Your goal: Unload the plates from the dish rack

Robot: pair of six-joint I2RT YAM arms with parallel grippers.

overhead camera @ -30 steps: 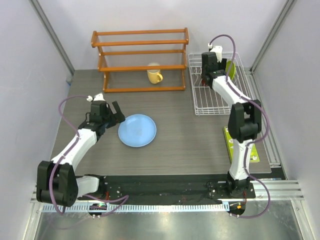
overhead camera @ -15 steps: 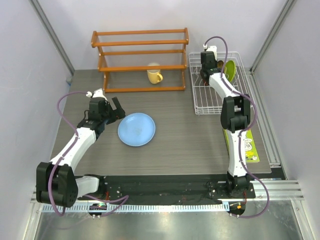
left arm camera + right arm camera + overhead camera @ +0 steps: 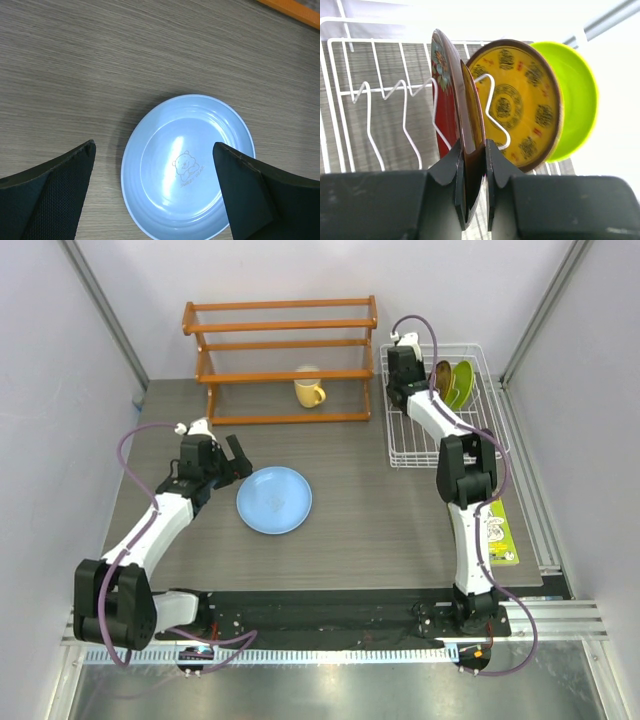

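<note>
Hovering just left of the light blue plate point(image 3: 274, 500), the left hand point(image 3: 237, 458) has its jaws spread as wide as they go and holds nothing. The plate lies flat and face up on the desk point(image 3: 380, 530), a small bear print showing at its centre in the left wrist view. It is clear of both fingers point(image 3: 50, 195), so I judge it already unloaded and let go.

Behind it stands the orange wooden shelf point(image 3: 280, 360) with a yellow mug point(image 3: 309, 391) on its lowest level. Neither is part of the job.

Further right, the right hand point(image 3: 471, 150) reaches into the dish rack point(image 3: 425, 455) at the far right of the desk. Its fingers point(image 3: 446, 167) are drawn in on the dark red plate point(image 3: 470, 110), one pad on each face, gripping at the rim. The plate stands on edge between the wire prongs, so pinching across its thin rim is the only hold the slot allows.

Just beyond it the yellow-brown patterned plate point(image 3: 520, 105) stands upright in the next slot, and the lime green plate point(image 3: 577, 100) stands behind that. Both are close by. The lift probably calls for a straight pull out along the slot, so the red plate does not knock its neighbour or catch a prong. Three plates remain in the rack.
</note>
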